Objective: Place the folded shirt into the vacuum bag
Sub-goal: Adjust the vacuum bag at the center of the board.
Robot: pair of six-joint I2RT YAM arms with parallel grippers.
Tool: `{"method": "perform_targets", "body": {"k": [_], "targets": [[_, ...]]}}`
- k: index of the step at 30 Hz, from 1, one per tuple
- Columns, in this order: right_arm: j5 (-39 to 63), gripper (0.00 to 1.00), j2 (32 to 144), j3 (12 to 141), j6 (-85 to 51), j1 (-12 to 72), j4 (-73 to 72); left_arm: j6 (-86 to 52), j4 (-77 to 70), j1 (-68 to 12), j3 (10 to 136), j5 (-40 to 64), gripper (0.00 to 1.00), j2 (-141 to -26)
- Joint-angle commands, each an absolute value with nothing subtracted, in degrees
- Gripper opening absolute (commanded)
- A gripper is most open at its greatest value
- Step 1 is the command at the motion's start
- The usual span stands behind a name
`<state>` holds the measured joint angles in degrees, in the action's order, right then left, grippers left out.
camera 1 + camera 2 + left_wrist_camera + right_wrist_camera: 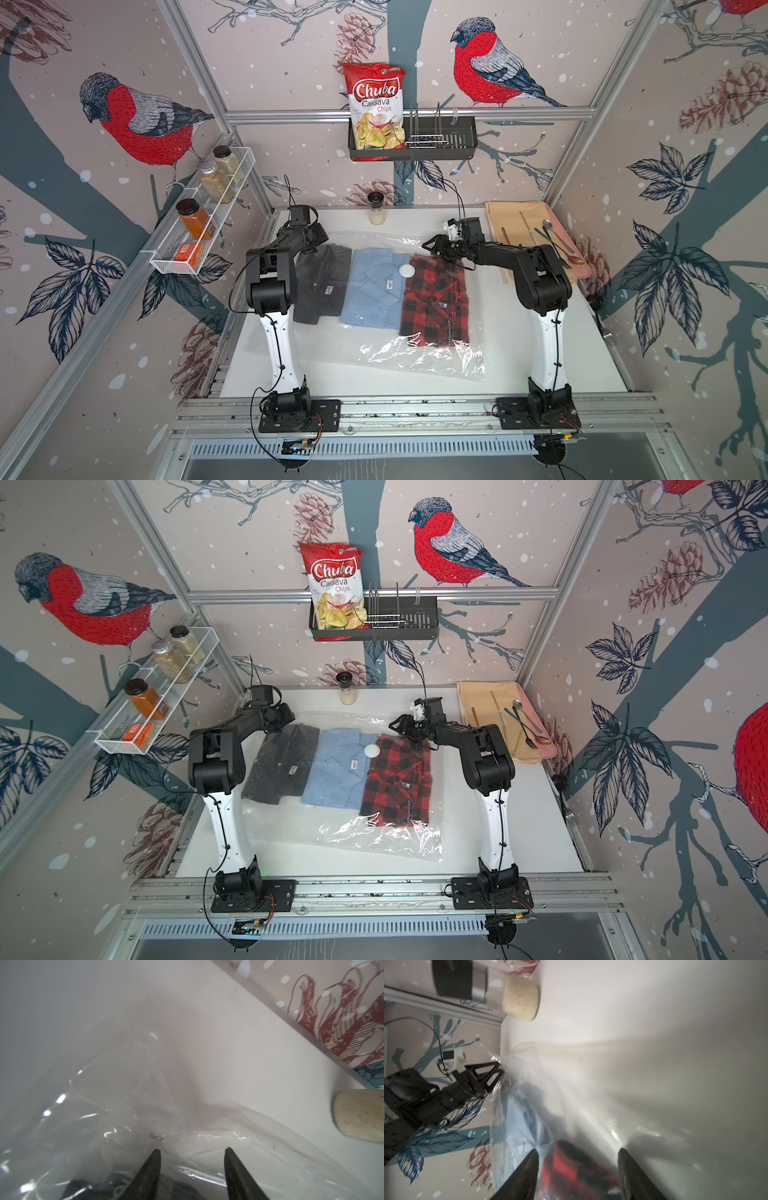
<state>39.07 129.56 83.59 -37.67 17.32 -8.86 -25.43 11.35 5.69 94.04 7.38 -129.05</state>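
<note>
Judging from how things lie, the placing step looks nearly done, and what is left is best done by lifting each gripper straight up off the film so that nothing is dragged along. The left gripper (193,1150) is seen with its jaws apart at the far left corner of the vacuum bag (415,353). Whether a fold of film is caught at the tips cannot be told, as the plastic is blurred there. The right gripper (578,1150) is likewise held apart, just above the far edge of the red checked shirt (432,303), with nothing clamped. Care should be taken that the slippery film is not snagged, or the shirts may be shifted.

The bag is laid flat in the middle of the surface (590,357), clear and crinkled, with glare along its near end. Three folded shirts are seen through it side by side: a dark shirt (316,286), a blue shirt (374,291) and the red checked one. A round white cap (407,271) is set over the blue shirt's far corner.
</note>
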Motion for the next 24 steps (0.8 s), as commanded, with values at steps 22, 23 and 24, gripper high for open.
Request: {"method": "perform_targets", "body": {"k": [22, 23, 24], "targets": [[35.9, 0.64, 108.6, 70.5, -30.2, 22.8, -2.1, -24.4, 6.3, -0.5, 70.6, 10.5, 0.51, -101.3], [36.4, 0.64, 108.6, 68.9, -30.4, 23.3, -3.1, -24.6, 5.2, -1.8, 69.0, 11.2, 0.51, -100.8], [36.5, 0.64, 108.9, 67.7, -30.7, 23.4, -3.5, -24.7, 4.3, -2.9, 67.4, 11.7, 0.51, -100.6]]}}
